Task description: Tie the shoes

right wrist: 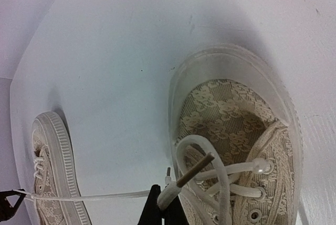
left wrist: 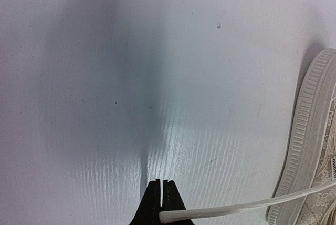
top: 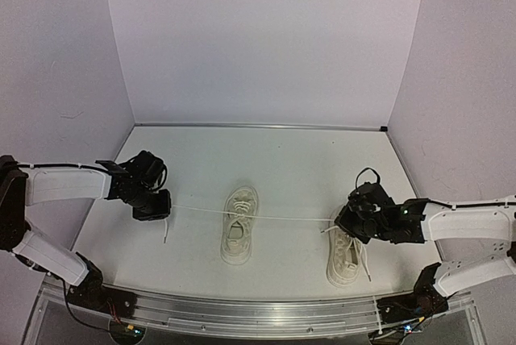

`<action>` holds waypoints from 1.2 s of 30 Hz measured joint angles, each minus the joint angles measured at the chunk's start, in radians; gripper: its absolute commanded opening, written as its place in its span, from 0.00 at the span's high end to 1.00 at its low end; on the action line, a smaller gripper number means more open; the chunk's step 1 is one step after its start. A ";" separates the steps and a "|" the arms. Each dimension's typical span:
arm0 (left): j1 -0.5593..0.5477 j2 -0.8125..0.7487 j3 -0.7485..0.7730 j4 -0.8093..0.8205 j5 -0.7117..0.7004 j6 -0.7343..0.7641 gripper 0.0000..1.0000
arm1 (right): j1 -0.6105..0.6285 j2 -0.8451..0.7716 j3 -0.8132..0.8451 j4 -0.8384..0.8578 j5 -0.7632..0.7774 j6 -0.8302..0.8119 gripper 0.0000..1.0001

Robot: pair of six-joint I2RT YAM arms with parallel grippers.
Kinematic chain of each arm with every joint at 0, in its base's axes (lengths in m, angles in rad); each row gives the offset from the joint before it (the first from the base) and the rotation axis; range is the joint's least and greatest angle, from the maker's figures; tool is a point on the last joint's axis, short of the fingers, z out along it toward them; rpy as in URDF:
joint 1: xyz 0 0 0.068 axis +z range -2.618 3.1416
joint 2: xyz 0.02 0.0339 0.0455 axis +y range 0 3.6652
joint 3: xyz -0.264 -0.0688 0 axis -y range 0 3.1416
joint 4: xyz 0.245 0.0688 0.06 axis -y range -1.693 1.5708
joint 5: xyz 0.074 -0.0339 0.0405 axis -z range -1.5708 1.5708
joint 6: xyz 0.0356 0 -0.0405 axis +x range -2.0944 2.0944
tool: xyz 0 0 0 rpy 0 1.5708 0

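Two cream-white shoes lie on the white table: one in the middle (top: pixel 239 225) and one at the right (top: pixel 346 258). The middle shoe's white lace (top: pixel 290 218) is stretched taut out to both sides. My left gripper (top: pixel 160 206) is shut on its left end, left of that shoe. In the left wrist view the jaws (left wrist: pixel 161 205) pinch the lace (left wrist: pixel 247 205), which runs right to the shoe's sole (left wrist: pixel 307 146). My right gripper (top: pixel 343 222) is shut on the other end, over the right shoe's toe (right wrist: pixel 236 109). Its jaws (right wrist: pixel 166 204) clamp the lace just below the brown tip (right wrist: pixel 195 170).
White walls enclose the table on the left, back and right. A loose lace tail (top: pixel 165 233) hangs below my left gripper. The right shoe's own laces (right wrist: pixel 220 175) lie loosely looped on its tongue. A metal rail (top: pixel 258 313) runs along the near edge.
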 measured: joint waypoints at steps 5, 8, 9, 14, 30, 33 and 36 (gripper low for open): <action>0.002 0.000 0.006 -0.005 0.029 0.064 1.00 | 0.000 0.071 0.073 -0.015 0.012 -0.087 1.00; 0.003 0.000 0.027 -0.019 0.069 0.123 0.95 | -0.001 0.115 0.137 -0.026 0.011 -0.172 0.91; 0.004 0.000 0.035 -0.018 0.084 0.140 0.92 | -0.001 0.137 0.170 -0.024 0.009 -0.205 0.83; 0.006 0.002 0.048 -0.010 0.135 0.214 0.62 | -0.001 0.239 0.297 0.006 -0.019 -0.330 0.62; -0.031 -0.185 0.041 0.117 0.024 0.359 0.00 | -0.001 0.266 0.328 0.095 -0.193 -0.563 0.02; -0.102 -0.156 0.041 0.160 0.023 0.444 0.01 | -0.001 0.276 0.415 0.094 -0.237 -0.662 0.02; -0.156 -0.086 0.043 0.176 0.054 0.528 0.00 | -0.001 0.293 0.506 0.091 -0.275 -0.746 0.02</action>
